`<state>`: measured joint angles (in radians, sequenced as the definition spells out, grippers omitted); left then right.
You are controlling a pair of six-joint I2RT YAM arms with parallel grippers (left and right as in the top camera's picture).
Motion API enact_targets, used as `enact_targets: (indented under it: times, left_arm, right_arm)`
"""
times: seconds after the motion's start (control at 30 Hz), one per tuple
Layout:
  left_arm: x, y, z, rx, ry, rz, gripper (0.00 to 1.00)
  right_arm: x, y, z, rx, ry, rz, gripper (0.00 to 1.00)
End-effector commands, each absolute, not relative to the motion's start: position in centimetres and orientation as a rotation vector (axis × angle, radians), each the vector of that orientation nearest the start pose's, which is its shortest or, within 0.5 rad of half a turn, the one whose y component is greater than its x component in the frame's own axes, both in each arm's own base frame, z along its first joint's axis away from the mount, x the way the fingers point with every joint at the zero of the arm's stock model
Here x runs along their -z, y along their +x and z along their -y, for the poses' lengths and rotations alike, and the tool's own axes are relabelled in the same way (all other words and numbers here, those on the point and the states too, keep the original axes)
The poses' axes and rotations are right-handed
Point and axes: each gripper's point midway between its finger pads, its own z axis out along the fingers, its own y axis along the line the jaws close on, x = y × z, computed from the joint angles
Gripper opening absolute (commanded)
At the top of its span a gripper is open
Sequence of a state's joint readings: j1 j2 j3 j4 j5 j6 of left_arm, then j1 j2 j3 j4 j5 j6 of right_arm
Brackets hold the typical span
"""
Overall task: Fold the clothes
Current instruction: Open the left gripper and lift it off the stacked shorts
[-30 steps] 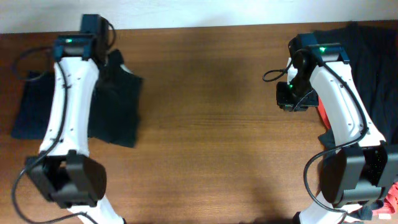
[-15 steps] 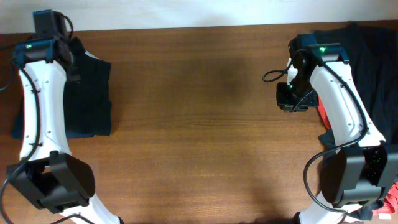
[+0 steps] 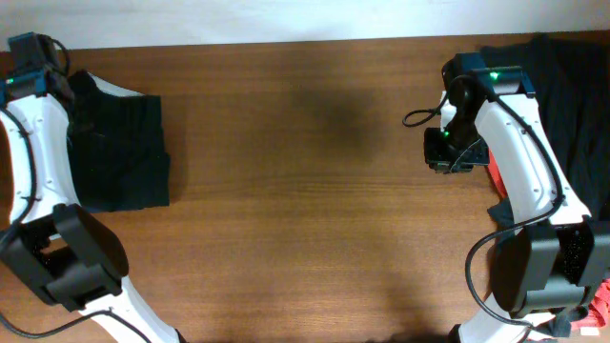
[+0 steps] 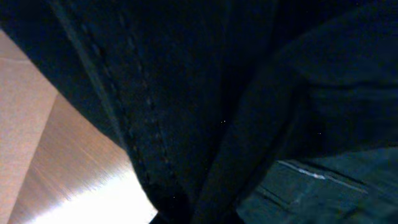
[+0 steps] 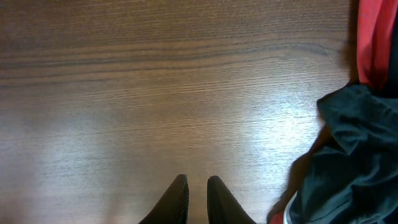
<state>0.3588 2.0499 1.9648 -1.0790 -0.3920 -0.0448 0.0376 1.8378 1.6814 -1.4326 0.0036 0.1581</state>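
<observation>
A pair of black shorts (image 3: 119, 152) with a pale waistband edge lies bunched at the far left of the table. My left gripper (image 3: 55, 86) is at the shorts' top-left corner. Its view is filled with dark fabric (image 4: 186, 93) that hides the fingers, so it looks shut on the shorts. A pile of black clothes (image 3: 572, 86) lies at the far right, with a red garment (image 3: 495, 177) at its edge; both show in the right wrist view, the black fabric (image 5: 354, 155) and the red (image 5: 376, 37). My right gripper (image 5: 198, 186) is slightly open and empty over bare wood.
The wooden table (image 3: 305, 191) stretches between the two arms. A bluish fabric piece with a stitched pocket (image 4: 311, 193) shows under the black cloth in the left wrist view. The table's back edge (image 3: 286, 43) meets a pale wall.
My left arm has swung far to the left, dragging the black shorts with it over the navy garment. The right arm has not moved.
</observation>
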Motion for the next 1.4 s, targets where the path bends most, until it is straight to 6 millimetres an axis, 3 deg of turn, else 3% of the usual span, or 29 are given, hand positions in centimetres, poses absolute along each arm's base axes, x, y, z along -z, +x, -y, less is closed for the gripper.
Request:
enact_targets:
  times: [0.0, 0.03, 0.07, 0.1, 0.17, 0.2, 0.4, 0.47, 0.57, 0.6, 0.77, 0.8, 0.87, 0.93, 0.97, 1.0, 1.13, 1.2, 1.37]
  left_arm:
    - [-17.1, 42.6, -25.6, -0.654, -0.715, -2.632, 0.0]
    - [-16.8, 42.4, -26.1, -0.658, -0.729, -2.632, 0.01]
    - [-16.5, 42.2, -26.6, -0.66, -0.744, -2.637, 0.1]
    - [-16.3, 42.1, -26.8, -0.662, -0.752, -2.64, 0.29]
    - [-15.8, 41.7, -27.6, -0.666, -0.776, -2.646, 0.79]
    - [-15.5, 41.5, -27.9, -0.667, -0.793, -2.648, 0.99]
    - [-15.2, 40.6, -29.0, -0.648, -0.897, -2.622, 0.99]
    - [-14.7, 41.2, -28.0, -0.556, -0.877, -2.637, 0.99]
    - [-14.1, 43.0, -25.0, -0.36, -0.796, -2.668, 0.99]
    - [-14.0, 43.9, -23.4, -0.293, -0.737, -2.684, 0.99]
    - [-13.6, 47.3, -13.2, -0.03, -0.381, -2.763, 0.99]
    - [-13.5, 47.7, -10.0, 0.009, -0.265, -2.791, 0.99]
    - [-13.2, 47.5, -5.3, 0.036, -0.131, -2.842, 0.99]
    - [-12.7, 46.0, -1.1, 0.05, -0.004, -2.92, 0.99]
    - [-12.5, 44.7, 0.8, 0.052, 0.055, -2.977, 0.99]
    - [-12.2, 43.0, 2.2, 0.059, 0.094, -3.044, 0.99]
    - [-12.3, 37.5, 5.0, 0.082, 0.1, -3.261, 0.99]
    - [-12.6, 35.7, 5.8, 0.139, 0.105, -3.331, 0.99]
    - [-13.3, 33.5, 6.1, 0.17, 0.106, -3.396, 0.99]
  right_arm:
    - [-15.5, 33.9, -0.8, 0.026, 0.21, -3.114, 0.16]
    - [-15.5, 33.9, -0.8, 0.026, 0.21, -3.114, 0.16]
    - [-15.5, 33.9, -0.8, 0.026, 0.21, -3.114, 0.16]
    - [-15.5, 33.9, -0.8, 0.026, 0.21, -3.114, 0.16]
    - [-15.5, 33.9, -0.8, 0.027, 0.21, -3.114, 0.16]
    - [-15.5, 33.9, -0.8, 0.027, 0.21, -3.114, 0.16]
    - [-15.5, 34.0, -0.8, 0.027, 0.21, -3.112, 0.16]
    - [-15.5, 34.0, -0.8, 0.026, 0.209, -3.109, 0.16]
    - [-15.5, 34.2, -0.8, 0.025, 0.208, -3.103, 0.17]
    - [-15.4, 34.3, -0.9, 0.016, 0.208, -3.099, 0.17]
    - [-15.7, 36.1, -3.9, -0.26, 0.152, -3.033, 0.41]
    - [-16.0, 36.7, -5.1, -0.357, 0.077, -3.003, 0.49]
    - [-16.2, 37.2, -5.9, -0.418, -0.009, -2.969, 0.64]
    - [-16.1, 37.2, -5.8, -0.411, -0.083, -2.962, 0.78]
    - [-16.1, 37.0, -5.7, -0.411, -0.085, -2.97, 0.92]
    - [-16.0, 36.6, -5.5, -0.413, -0.074, -2.99, 0.99]
    - [-15.9, 34.0, -4.5, -0.425, -0.008, -3.097, 0.99]
    - [-15.9, 32.6, -4.0, -0.434, 0.022, -3.154, 0.99]
    - [-16.5, 30.9, -3.3, -0.427, 0.03, -3.172, 0.99]
